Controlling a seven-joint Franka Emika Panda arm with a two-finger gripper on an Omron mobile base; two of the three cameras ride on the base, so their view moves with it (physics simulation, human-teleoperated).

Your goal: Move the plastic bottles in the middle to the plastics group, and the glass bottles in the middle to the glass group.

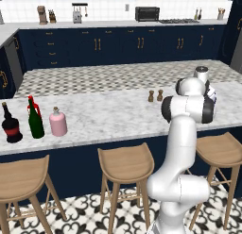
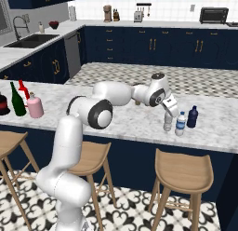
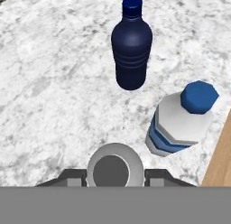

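Observation:
My gripper is shut on the small pale grey bottle, whose round top sits between the two fingertips. This slim bottle stands low at the counter, just left of the blue-capped water bottle, with the gripper coming down on it from above. Far along the counter to the left, the dark green wine bottle and the pink flask stand beside the red bottle and the squat black bottle.
A dark blue bottle stands just beyond the water bottle. Two small brown shakers sit mid-counter. Wooden stools line the counter's front edge, and one seat shows close to the water bottle.

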